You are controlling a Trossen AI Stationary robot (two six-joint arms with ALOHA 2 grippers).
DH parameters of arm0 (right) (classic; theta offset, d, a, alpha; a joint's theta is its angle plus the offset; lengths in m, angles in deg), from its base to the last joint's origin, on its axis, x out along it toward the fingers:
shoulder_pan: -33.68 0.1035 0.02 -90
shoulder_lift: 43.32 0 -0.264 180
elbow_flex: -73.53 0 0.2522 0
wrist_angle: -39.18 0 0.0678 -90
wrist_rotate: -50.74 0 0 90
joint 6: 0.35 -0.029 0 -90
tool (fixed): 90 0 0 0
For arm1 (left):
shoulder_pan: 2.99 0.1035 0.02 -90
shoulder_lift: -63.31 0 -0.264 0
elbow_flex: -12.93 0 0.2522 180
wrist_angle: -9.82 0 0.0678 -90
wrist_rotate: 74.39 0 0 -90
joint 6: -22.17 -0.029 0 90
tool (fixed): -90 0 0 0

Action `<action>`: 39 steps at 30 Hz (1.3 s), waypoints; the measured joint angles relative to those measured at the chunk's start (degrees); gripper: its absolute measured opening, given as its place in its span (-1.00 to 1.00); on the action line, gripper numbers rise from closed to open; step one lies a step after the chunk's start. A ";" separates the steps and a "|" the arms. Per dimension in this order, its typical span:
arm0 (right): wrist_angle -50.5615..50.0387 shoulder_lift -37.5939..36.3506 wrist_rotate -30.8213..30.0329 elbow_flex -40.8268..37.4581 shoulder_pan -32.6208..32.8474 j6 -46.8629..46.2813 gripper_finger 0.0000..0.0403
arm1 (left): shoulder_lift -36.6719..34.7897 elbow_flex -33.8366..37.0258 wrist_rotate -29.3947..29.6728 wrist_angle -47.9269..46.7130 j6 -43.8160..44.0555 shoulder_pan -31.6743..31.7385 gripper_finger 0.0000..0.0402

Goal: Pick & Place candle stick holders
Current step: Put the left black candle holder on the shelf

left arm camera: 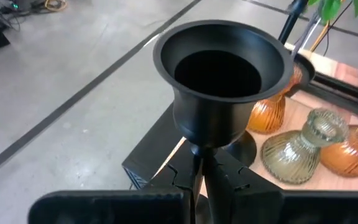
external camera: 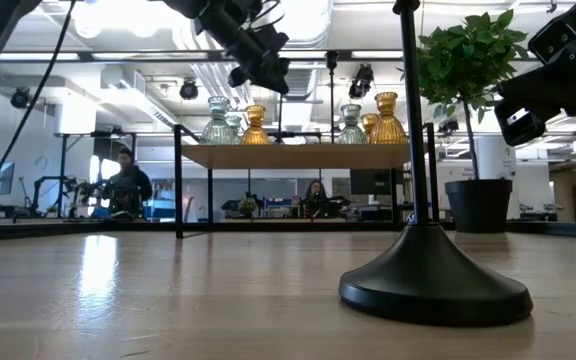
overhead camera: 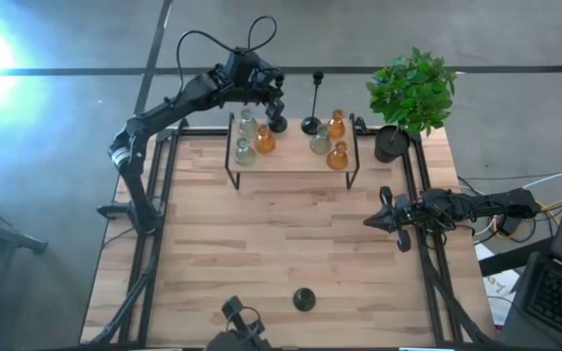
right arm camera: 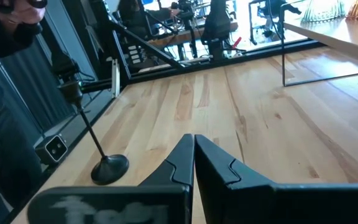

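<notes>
My left gripper point(overhead camera: 275, 105) is shut on a black candle stick holder point(left arm camera: 225, 68) over the far left corner of the wooden shelf point(overhead camera: 291, 164). Several amber and clear glass holders point(overhead camera: 264, 141) and a second black holder point(overhead camera: 312, 124) stand on the shelf on their bases. A third black holder point(overhead camera: 304, 299) stands on its round base on the table near the front edge, and it also shows large in the low view point(external camera: 433, 280). My right gripper point(overhead camera: 373, 221) is shut with nothing in it at the table's right edge. My left gripper pinches the holder's thin stem point(left arm camera: 198, 163) just below its cup, between the two fingers. The fingers come from the table's far left, slanting down, and lie across the stem. The holder stands upright. Whether its base point(overhead camera: 277, 124) touches the shelf, I cannot tell.
A green plant point(overhead camera: 413, 88) in a black pot point(overhead camera: 390, 144) stands at the far right beside the shelf. Bare wooden table top point(overhead camera: 261, 244) lies between the shelf and the front holder. People sit in the room beyond the table point(external camera: 128, 185).
</notes>
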 joint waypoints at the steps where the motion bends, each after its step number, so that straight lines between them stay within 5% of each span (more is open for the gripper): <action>1: -0.02 0.00 0.01 0.00 0.01 0.00 -0.96 | -0.16 0.61 0.01 0.03 0.00 0.12 -0.91; 12: -0.01 0.02 0.02 0.00 0.01 0.00 -0.96 | -2.77 7.19 0.06 5.40 0.46 0.76 -0.91; 39: 0.00 0.02 0.00 0.00 0.01 0.00 -0.96 | -3.69 9.23 -0.07 5.67 1.11 1.14 -0.91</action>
